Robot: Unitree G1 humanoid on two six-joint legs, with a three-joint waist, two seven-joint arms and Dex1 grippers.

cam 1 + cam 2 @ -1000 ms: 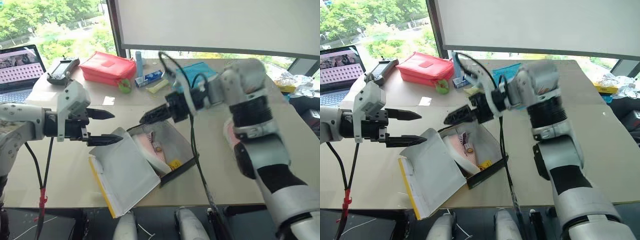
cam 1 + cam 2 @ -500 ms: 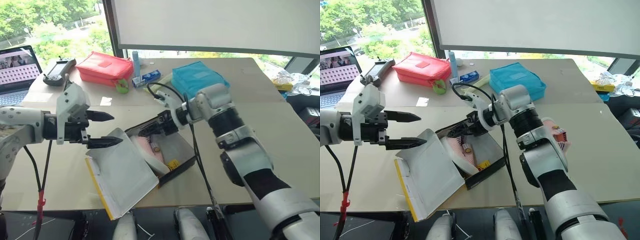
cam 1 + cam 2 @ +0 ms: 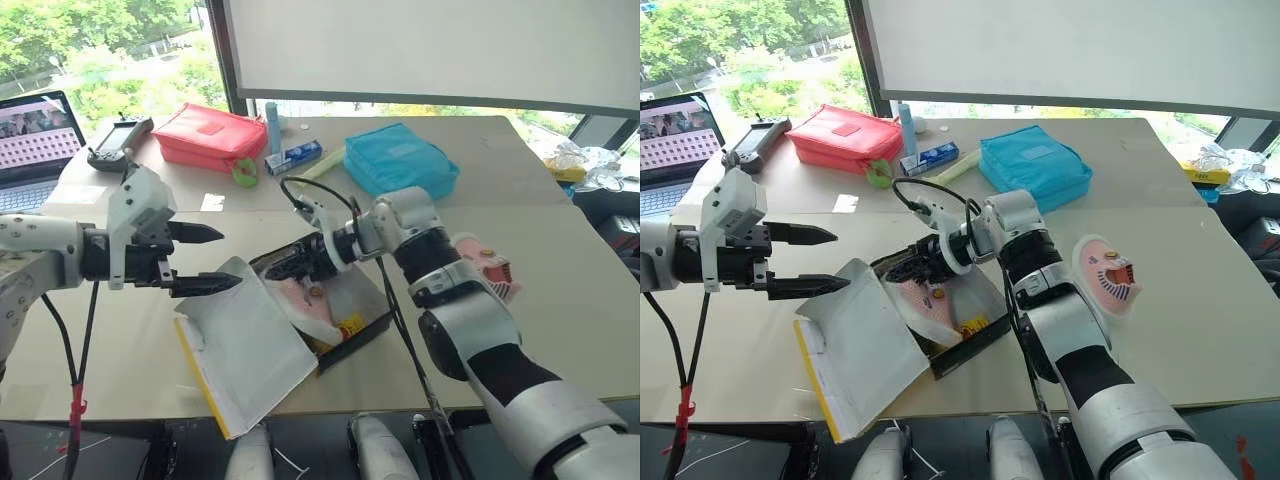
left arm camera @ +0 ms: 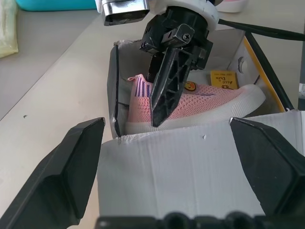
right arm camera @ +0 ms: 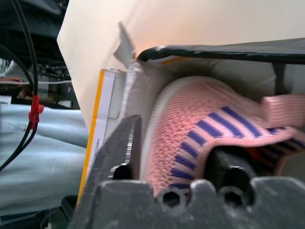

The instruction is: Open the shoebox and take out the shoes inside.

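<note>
Open box (image 3: 345, 300) on desk (image 3: 560, 330), one shoe (image 3: 1108, 272) already out: right tool (image 4: 164, 90), reaching into the box, pinches, apparently firmly, the heel of the other shoe (image 4: 200, 102); left tool (image 3: 205, 258) hangs wide open, empty; next, a straight lift clear.

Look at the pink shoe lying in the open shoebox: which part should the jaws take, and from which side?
Probably the heel collar. The pink shoe lies on its side in the shoebox, opening away from the open lid, so one jaw can slip inside and one outside. Come from above over the far side of the box, as the right gripper does.
</note>
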